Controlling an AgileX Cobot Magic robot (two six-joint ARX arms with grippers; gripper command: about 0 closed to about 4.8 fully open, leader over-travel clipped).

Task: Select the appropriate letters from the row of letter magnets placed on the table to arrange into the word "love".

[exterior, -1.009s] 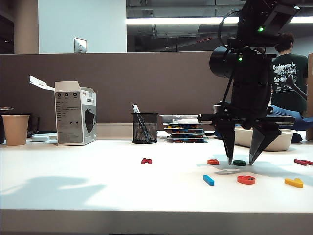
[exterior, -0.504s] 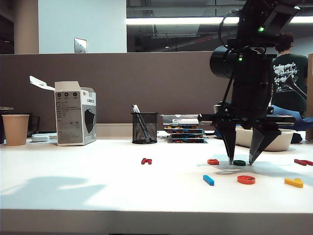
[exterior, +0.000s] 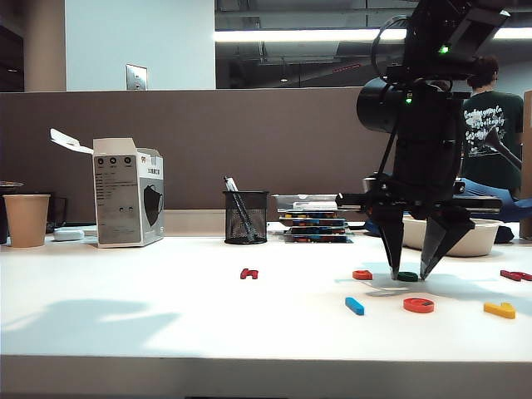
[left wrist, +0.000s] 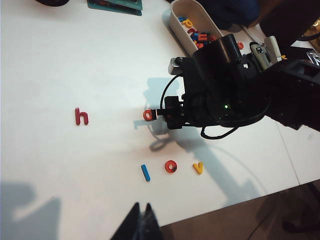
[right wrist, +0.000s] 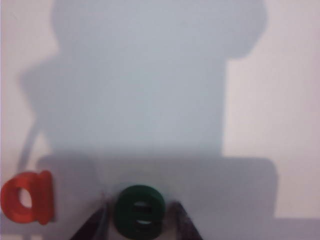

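While planted tip-down on the tabletop (exterior: pixel 166 316), right gripper (exterior: pixel 407 273) straddling the dark green e (right wrist: pixel 140 210): jaws set narrow, one finger just beside each flank of the letter, with what looks like a sliver of gap on either side, so no firm hold to report yet. Sits just beside the orange-red a (right wrist: pixel 27 197), in the back row, well apart from the dark red h (left wrist: pixel 81 116). Nearer the front edge, already lined up: blue l (left wrist: pixel 145 172), orange-red o (left wrist: pixel 171 166), yellow v (left wrist: pixel 198 168), leaving the slot past the v for the e. Left gripper (exterior: pixel 235 374) hanging high above the front of the tabletop, jaws apparently drawn together with nothing between them. As to handling: probably very light, stiff plastic, thin and flat (little height for the fingertips to bite on), with smooth rounded sides likely to squirt out or spin under an off-centre squeeze. Best taken across the widest part of the round body, tips low against the tabletop, squarely opposite each other. Worth minding the a alongside, close enough to get nudged by the near finger. Likely to slide rather than lift if pinched too high.
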